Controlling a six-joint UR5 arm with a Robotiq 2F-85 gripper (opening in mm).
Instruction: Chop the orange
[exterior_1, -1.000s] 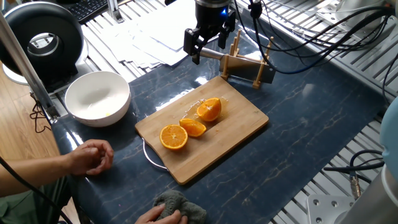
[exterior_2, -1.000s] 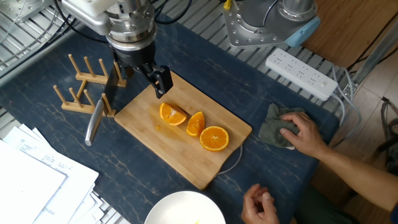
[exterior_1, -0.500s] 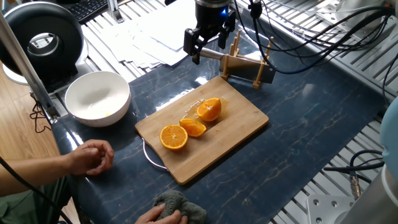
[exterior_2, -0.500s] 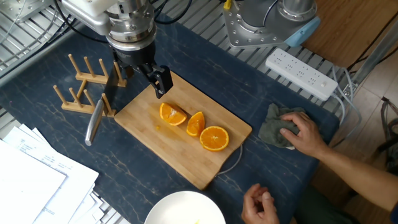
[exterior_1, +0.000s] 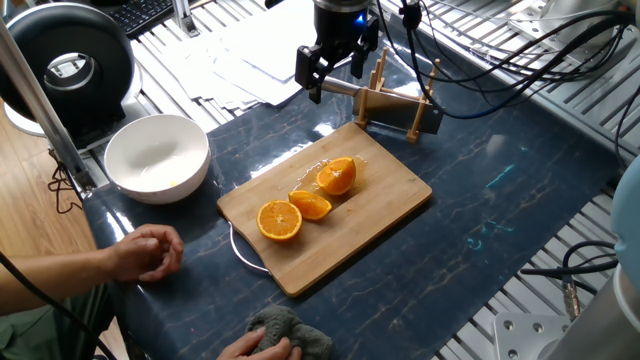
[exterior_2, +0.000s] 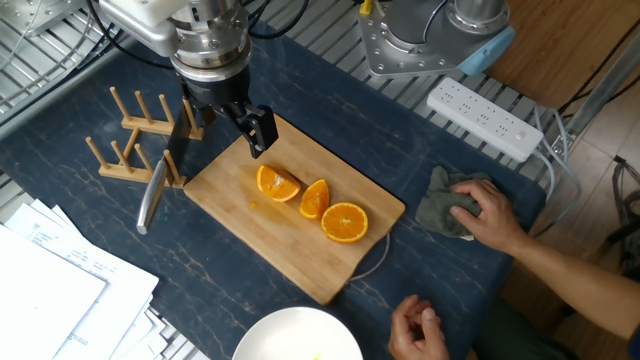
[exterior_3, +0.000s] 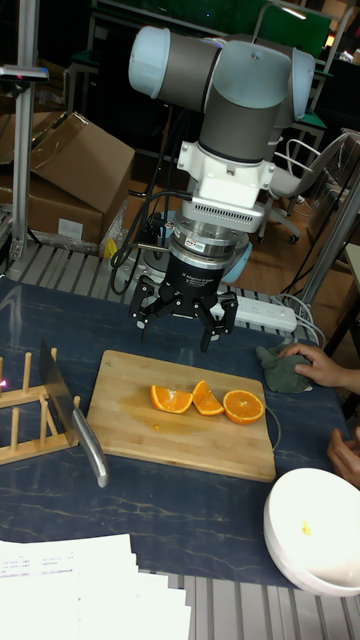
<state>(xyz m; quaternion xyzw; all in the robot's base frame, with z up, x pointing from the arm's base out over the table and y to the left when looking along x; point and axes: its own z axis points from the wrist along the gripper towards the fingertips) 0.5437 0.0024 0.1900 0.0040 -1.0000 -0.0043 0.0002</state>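
The dark marbled table carries the whole set-up, and over the last second nothing on it has moved: arm, fruit and tools sit exactly where they were. The UR5 arm hangs over the far edge of the bamboo cutting board, on the side nearest the wooden rack. A white bowl stands off the board's other end.

The cleaver-like knife leans in the rack, blade up among the pegs and steel handle sticking out clear of the table, apart from the robot. The gripper hovers above the board with its fingers spread and nothing between them.

Three pieces of fruit lie in a row on the board. The orange, the chunky domed piece, is at the end closest to the gripper and the rack. The slim wedge lies just beside it, and the round half with its full cut face sits at the far end.

Off the board, a person's hand rests on a grey cloth; the other hand lies near the bowl.

The standstill suggests a pause between steps. With the knife racked and the pincer empty, the chop on the domed piece has not begun, and fetching the knife looks like the next need.
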